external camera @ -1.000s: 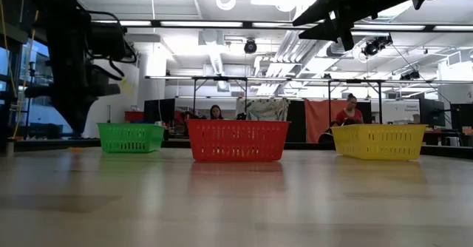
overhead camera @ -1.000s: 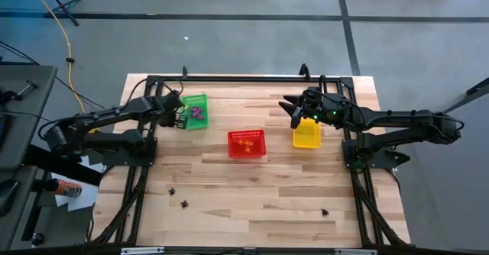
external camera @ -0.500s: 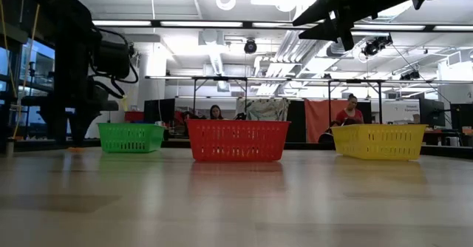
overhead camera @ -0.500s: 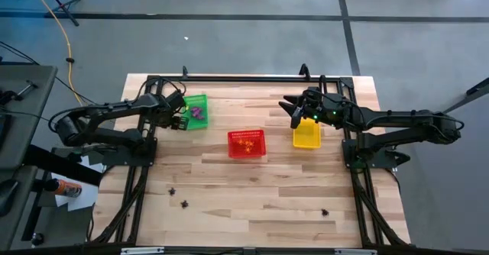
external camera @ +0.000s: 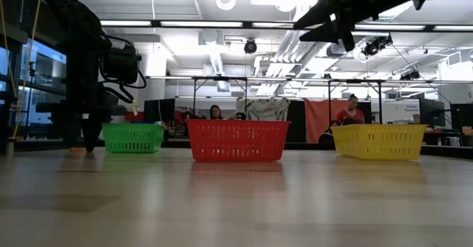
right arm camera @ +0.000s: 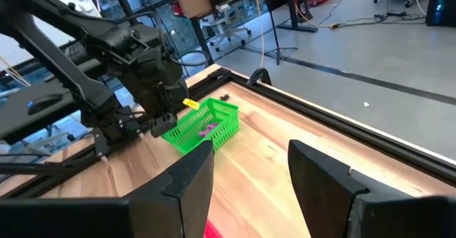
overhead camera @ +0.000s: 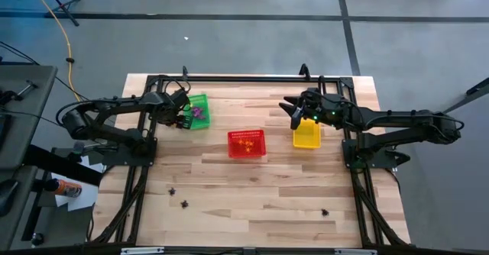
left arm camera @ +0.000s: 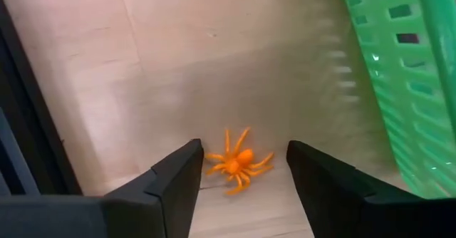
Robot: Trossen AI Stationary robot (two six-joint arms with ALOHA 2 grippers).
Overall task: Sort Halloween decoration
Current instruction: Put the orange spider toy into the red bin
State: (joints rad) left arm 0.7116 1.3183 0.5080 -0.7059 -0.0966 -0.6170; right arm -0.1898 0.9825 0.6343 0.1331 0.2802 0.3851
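- Orange spider trinket (left arm camera: 236, 163) lies on the wooden tabletop (overhead camera: 252, 186) just beside the green basket (overhead camera: 196, 111), between the spread fingers of the left hand (left arm camera: 242, 177).
- Purple trinkets (overhead camera: 200, 113) sit in the green basket, orange trinkets (overhead camera: 246, 143) in the red basket (overhead camera: 247, 144).
- Three black trinkets (overhead camera: 183, 204) lie scattered along the tabletop's near edge.
- Right hand (overhead camera: 294, 116) hangs over the yellow basket (overhead camera: 306, 133), fingers apart and empty.

The green plastic mesh basket (left arm camera: 406, 88) walls one side of the left gripper (left arm camera: 242, 168), whose parted fingers straddle a small orange plastic spider (left arm camera: 237, 162); the black metal frame rail (left arm camera: 32, 117) seems to crowd the other side. Bare wooden tabletop (left arm camera: 214, 60) lies ahead.
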